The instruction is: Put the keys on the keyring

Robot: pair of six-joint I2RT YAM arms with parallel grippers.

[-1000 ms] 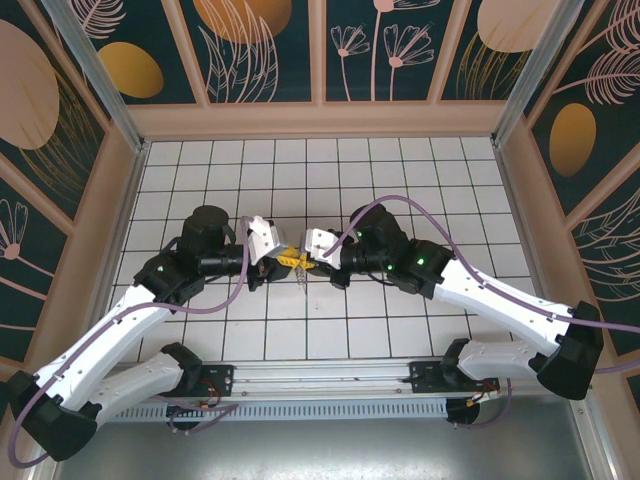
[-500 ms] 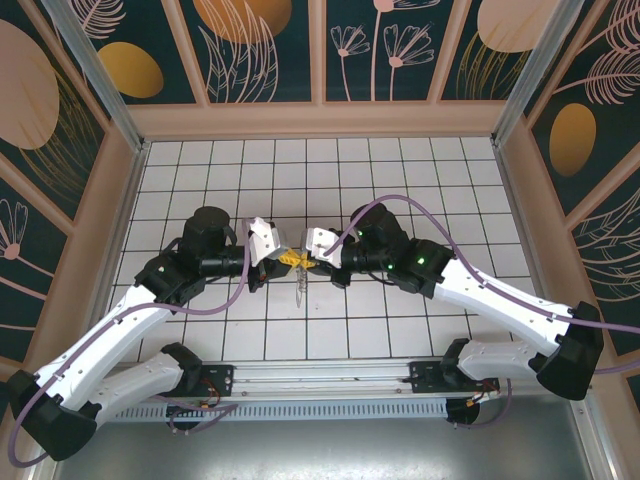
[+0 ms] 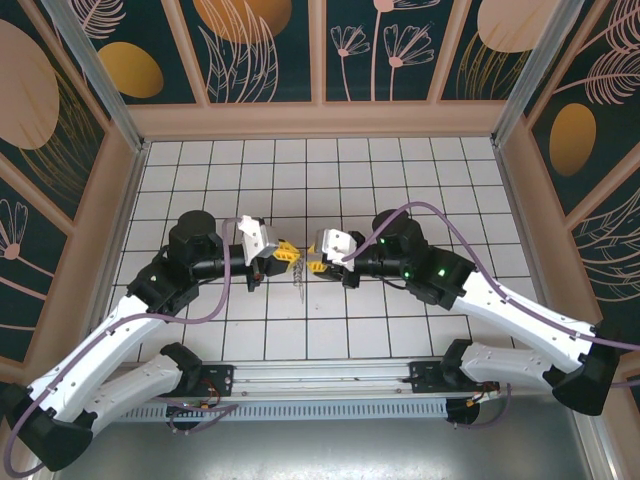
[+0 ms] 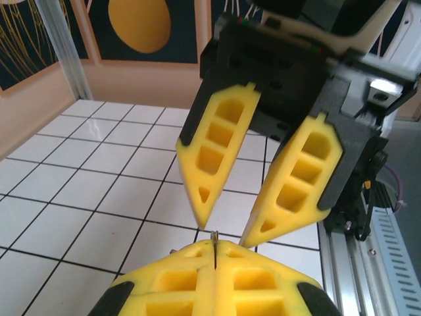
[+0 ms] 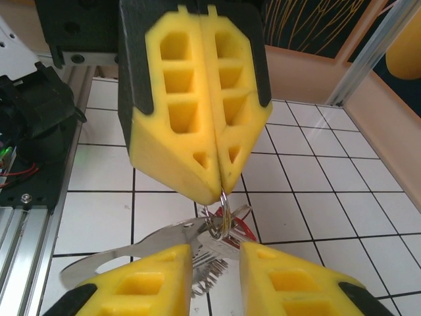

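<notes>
The right gripper [image 5: 216,255] was seen with pads spread, nothing clamped, the keys [image 5: 125,253] hanging between them. Just beyond, the keyring [image 5: 225,209] was pinched at its top by the left gripper [image 5: 220,192], pads pressed together, above the tiled table [image 5: 316,197]. The bunch was judged light, stiff, slick and free-swinging; a key would best be taken flat across its head, and the thin ring held firmly against twisting.

The left arm [image 3: 110,335] and right arm [image 3: 520,312] are white shells between black joints. A purple cable [image 3: 425,207] loops along each. The left gripper [image 3: 288,253] and right gripper [image 3: 313,264] have yellow, hollow-pocketed fingers [image 4: 217,141] in black holders.
</notes>
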